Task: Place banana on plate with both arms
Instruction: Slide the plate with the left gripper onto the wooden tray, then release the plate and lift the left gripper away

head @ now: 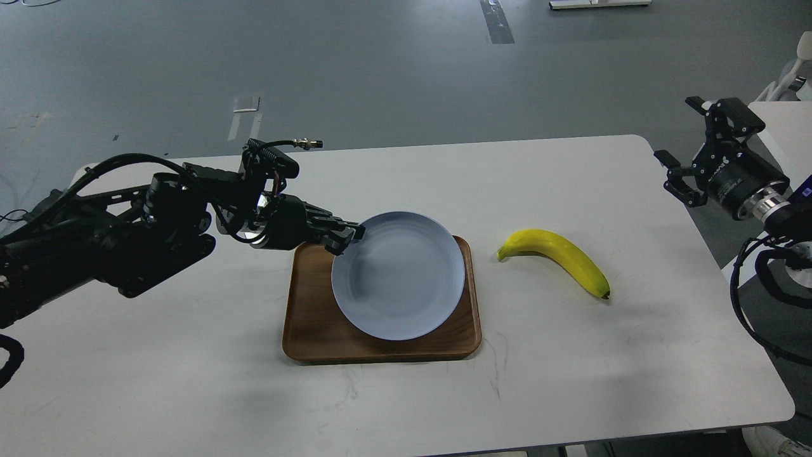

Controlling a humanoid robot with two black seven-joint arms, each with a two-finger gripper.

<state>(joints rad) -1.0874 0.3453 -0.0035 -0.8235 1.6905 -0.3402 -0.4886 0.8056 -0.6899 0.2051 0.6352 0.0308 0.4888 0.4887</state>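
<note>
The pale blue-grey plate (398,275) is over the right part of the brown wood-grain tray (311,324), held by its upper left rim. My left gripper (350,236) is shut on that rim. I cannot tell whether the plate rests on the tray or hangs just above it. The yellow banana (558,259) lies on the white table to the right of the tray, stem end toward the tray. My right gripper (688,146) is open and empty, raised beyond the table's right edge, well away from the banana.
The white table (190,393) has its front and right edges in view. A white piece of furniture (786,120) stands off the far right behind my right arm. Grey floor lies beyond the table.
</note>
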